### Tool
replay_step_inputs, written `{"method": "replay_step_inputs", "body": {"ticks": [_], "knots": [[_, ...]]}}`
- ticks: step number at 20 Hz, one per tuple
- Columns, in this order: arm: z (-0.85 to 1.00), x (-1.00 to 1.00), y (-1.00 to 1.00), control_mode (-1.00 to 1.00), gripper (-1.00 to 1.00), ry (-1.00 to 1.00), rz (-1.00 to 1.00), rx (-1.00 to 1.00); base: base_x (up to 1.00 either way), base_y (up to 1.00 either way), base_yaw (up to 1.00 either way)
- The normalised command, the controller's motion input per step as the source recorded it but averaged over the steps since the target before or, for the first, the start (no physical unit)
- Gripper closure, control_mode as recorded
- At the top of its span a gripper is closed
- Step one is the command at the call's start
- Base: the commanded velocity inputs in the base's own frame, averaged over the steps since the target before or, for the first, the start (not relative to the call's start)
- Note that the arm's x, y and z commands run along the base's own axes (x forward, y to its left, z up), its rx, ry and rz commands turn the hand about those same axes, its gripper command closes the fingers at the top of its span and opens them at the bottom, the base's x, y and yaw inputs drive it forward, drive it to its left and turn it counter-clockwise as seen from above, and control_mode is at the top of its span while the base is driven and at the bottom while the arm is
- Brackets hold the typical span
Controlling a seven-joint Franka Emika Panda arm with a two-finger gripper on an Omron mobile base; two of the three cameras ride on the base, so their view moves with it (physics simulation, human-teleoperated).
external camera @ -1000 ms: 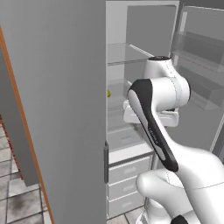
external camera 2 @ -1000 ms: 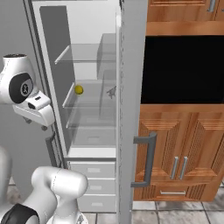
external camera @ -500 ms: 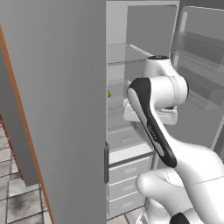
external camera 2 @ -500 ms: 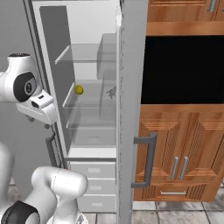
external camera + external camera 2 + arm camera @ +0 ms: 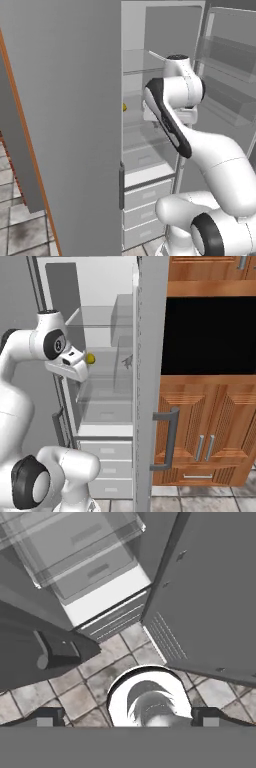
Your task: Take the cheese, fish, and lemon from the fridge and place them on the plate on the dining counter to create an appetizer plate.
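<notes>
1. My claw (image 5: 127, 718) stands released, its two dark tips spread wide at the bottom of the hand view and nothing between them. The hand is tipped downward, so it looks along the fridge front at the drawers (image 5: 107, 614) and the tiled floor (image 5: 100, 677) rather than at any food.

2. The fridge (image 5: 107, 331) stands open, both doors swung out. My forearm and wrist are raised in front of the opening at about shelf height.

3. The lemon (image 5: 90, 358) sits on a glass shelf inside, just beyond my wrist in the right base view; in the left base view it shows as a yellow speck (image 5: 124, 107) at the edge of the left door (image 5: 65, 125).

4. A small grey shape (image 5: 127, 361) lies to the right of the lemon in the right base view, on the same shelf; I judge it may be the fish, but it is too small to tell. I cannot make out the cheese.

5. Step in hand, as I judge it: reach for the lemon. To do it well I should level the wrist until the fruit sits between my tips, enter between the shelves without brushing the glass or the door edge, and close gently about its widest part, since a round fruit rolls away from an off-centre pinch.
</notes>
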Motion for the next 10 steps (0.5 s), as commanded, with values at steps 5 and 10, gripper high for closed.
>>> {"method": "replay_step_inputs", "body": {"ticks": [5, 10], "knots": [[-0.12, 0.48, -0.17, -1.00, -1.00, -0.45, 0.00, -0.31, 0.00, 0.00, 0.00], [-0.22, 0.61, -0.22, -1.00, -1.00, -0.24, 0.00, -0.25, 0.00, 0.00, 0.00]]}}
